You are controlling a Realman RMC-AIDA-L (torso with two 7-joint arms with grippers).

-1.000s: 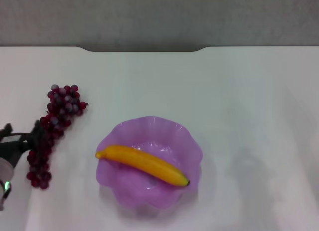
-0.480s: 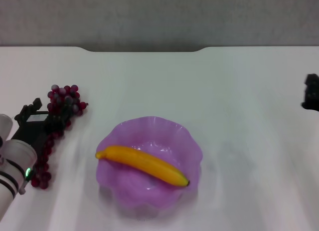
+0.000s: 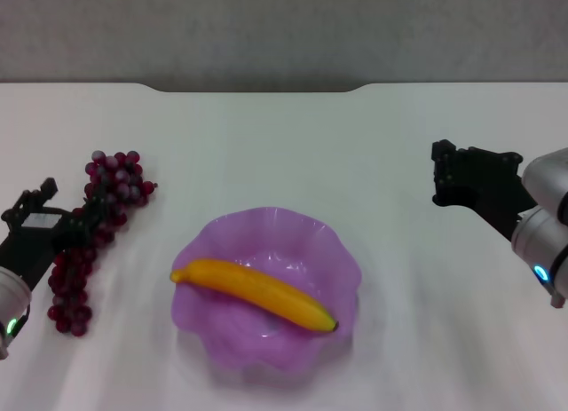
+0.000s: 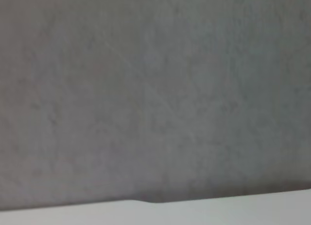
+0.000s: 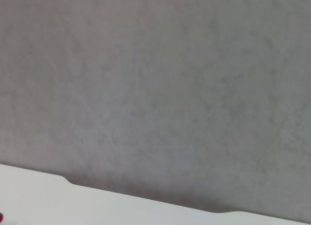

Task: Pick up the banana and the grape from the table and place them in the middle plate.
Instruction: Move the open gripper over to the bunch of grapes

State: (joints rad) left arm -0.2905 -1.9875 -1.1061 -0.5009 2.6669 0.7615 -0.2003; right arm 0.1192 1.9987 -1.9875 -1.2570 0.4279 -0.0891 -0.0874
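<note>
The yellow banana point(image 3: 256, 293) lies slantwise inside the purple scalloped middle plate point(image 3: 328, 242) at the centre of the white table point(image 3: 284, 145). The dark red grape bunch point(image 3: 98, 216) lies on the table left of the plate, running from far to near. My left gripper point(image 3: 55, 217) is open, raised above the table at the left edge, right at the middle of the bunch and partly overlapping it. My right gripper point(image 3: 439, 174) is closed and empty, to the right of the plate and pointing left. The left wrist view shows neither fruit; the right one shows a bit of red grape at its bottom-left corner.
The table's far edge has a shallow notch point(image 3: 257, 89) with a grey wall behind it. The left wrist view shows the wall point(image 4: 155, 89) and a strip of table point(image 4: 194, 213). The right wrist view shows the same wall point(image 5: 155, 89).
My right arm has come into view from the right and moved left towards the plate. My left gripper shifted beside the grape bunch. The grape bunch and the banana have not moved.
</note>
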